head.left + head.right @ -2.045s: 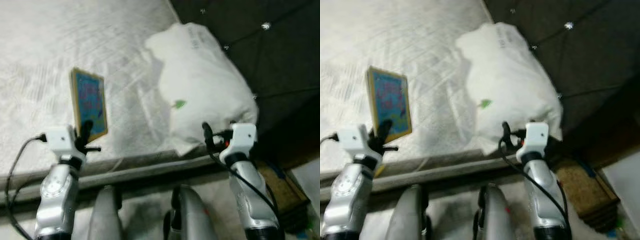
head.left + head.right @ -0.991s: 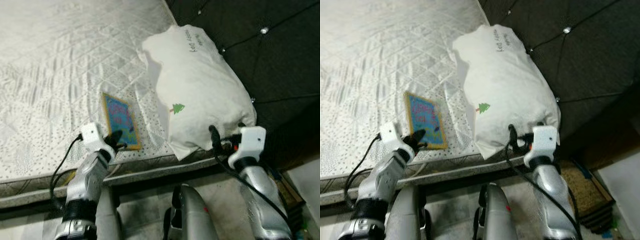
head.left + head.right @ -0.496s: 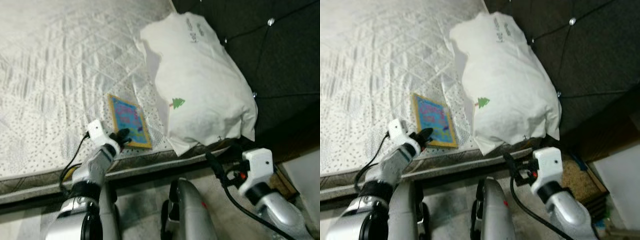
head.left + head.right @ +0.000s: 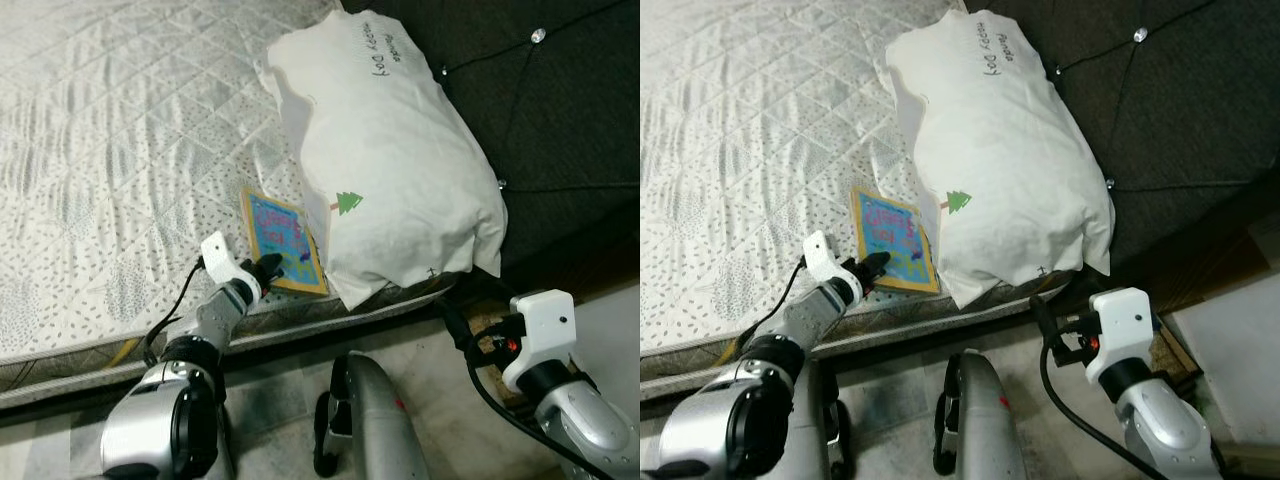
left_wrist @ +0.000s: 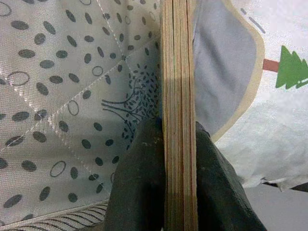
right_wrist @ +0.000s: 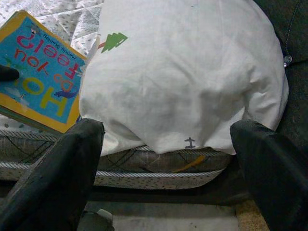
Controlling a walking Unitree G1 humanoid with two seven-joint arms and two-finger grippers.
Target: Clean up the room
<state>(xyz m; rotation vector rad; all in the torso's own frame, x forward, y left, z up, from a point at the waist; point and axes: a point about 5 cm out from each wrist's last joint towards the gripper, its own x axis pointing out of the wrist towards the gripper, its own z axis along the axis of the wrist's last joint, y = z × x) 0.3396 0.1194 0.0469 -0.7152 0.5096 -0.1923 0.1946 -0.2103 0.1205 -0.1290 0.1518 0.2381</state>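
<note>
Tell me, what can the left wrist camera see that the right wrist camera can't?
Left wrist view: the book's stacked page edges, clamped between the left gripper's fingers, over the dotted mattress. Right wrist view: the book's blue cover with yellow letters, part of the bulging pillow, and the right gripper's spread fingers. Both show the book, the pillow's green tree and the mattress.

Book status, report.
Left hand shut on book, tilted at mattress edge. Right hand open, off the bed, facing pillow. Pillow touches book's side.
</note>
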